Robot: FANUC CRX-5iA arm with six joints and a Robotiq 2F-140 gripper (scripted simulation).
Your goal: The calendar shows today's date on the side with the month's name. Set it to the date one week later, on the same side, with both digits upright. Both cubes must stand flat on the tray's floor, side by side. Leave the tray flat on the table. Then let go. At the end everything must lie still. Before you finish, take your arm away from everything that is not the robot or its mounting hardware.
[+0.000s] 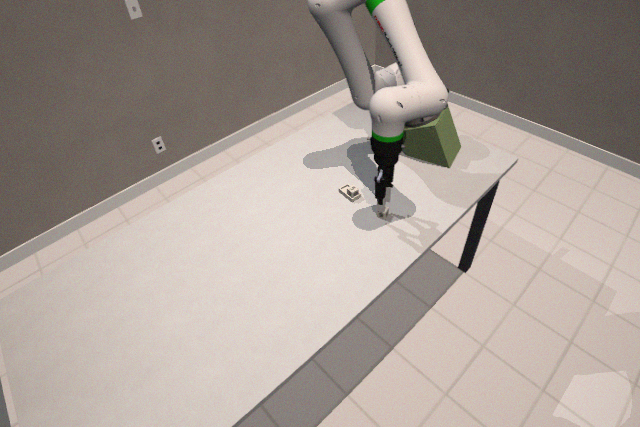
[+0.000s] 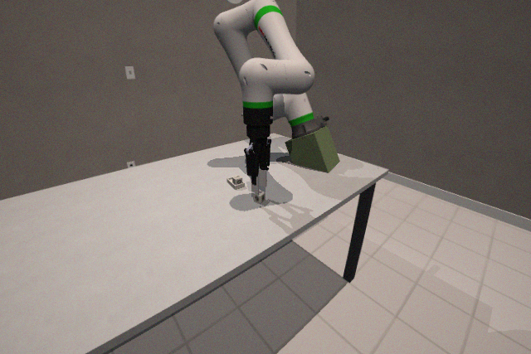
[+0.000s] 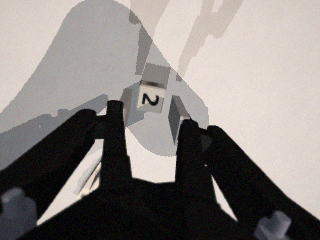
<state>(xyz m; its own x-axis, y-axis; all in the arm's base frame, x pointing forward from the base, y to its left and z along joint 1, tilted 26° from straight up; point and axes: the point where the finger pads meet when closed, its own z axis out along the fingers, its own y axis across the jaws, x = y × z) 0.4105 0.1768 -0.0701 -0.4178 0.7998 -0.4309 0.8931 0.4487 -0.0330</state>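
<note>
A pale cube [image 1: 383,212] [image 2: 259,197] [image 3: 151,99] stands on the table, away from the tray. Its top face shows a black 2, turned sideways in the wrist view. My gripper [image 1: 382,206] [image 2: 259,191] [image 3: 150,103] points down over this cube and is open, with a fingertip on each side and a gap to the cube on both sides. The small pale tray [image 1: 355,199] [image 2: 237,187] lies flat on the table. The other cube [image 1: 353,191] [image 2: 236,180] is in the tray, at one end; its digit cannot be read.
The green robot base block [image 1: 424,145] [image 2: 310,151] stands at the back right of the table. The table's long edge [image 1: 371,304] [image 2: 226,280] runs in front of the gripper. The tray is close by the gripper, partly hidden behind a finger in the wrist view.
</note>
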